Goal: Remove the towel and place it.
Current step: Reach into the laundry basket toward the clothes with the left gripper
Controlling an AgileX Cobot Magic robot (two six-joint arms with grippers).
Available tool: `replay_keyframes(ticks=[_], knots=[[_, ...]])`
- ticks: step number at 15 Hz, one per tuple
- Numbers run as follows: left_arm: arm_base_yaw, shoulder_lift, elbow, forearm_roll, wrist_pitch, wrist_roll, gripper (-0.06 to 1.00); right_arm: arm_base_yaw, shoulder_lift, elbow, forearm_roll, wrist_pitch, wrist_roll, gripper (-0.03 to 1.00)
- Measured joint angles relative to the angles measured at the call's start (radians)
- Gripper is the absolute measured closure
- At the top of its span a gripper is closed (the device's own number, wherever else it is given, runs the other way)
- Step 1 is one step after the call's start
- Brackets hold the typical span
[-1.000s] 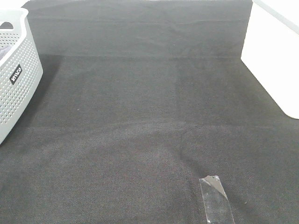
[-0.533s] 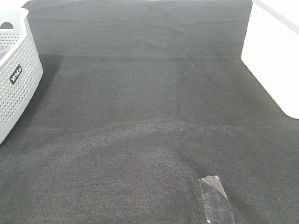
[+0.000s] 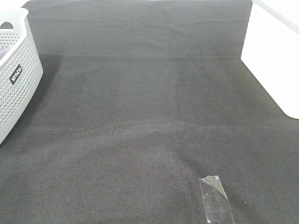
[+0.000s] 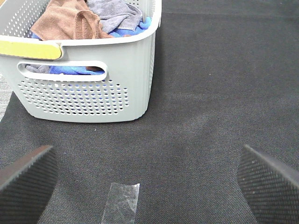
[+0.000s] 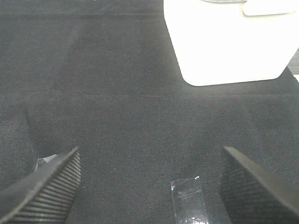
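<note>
The reddish-brown towel (image 4: 70,21) lies crumpled in a grey perforated basket (image 4: 88,93), on top of grey and blue cloths. The basket also shows at the left edge of the exterior high view (image 3: 16,77); the towel is not visible there. My left gripper (image 4: 149,177) is open and empty, hovering over the black table cloth (image 3: 149,116) a little short of the basket. My right gripper (image 5: 149,182) is open and empty above the black cloth. Neither gripper appears in the exterior high view.
A white box (image 3: 275,56) stands at the right edge of the table and shows in the right wrist view (image 5: 229,42). Clear tape strips lie on the cloth near the front (image 3: 216,198), (image 4: 124,203), (image 5: 189,200).
</note>
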Motion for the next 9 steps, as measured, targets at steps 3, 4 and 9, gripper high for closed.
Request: replay_keyframes(ticks=[3, 4, 9], knots=[[0.000, 0.000, 0.000, 0.000, 0.000, 0.000, -0.05, 0.000, 0.000, 0.000, 0.000, 0.000, 0.000, 0.21], [0.000, 0.000, 0.000, 0.000, 0.000, 0.000, -0.05, 0.000, 0.000, 0.000, 0.000, 0.000, 0.000, 0.21], [0.000, 0.000, 0.000, 0.000, 0.000, 0.000, -0.05, 0.000, 0.000, 0.000, 0.000, 0.000, 0.000, 0.21]])
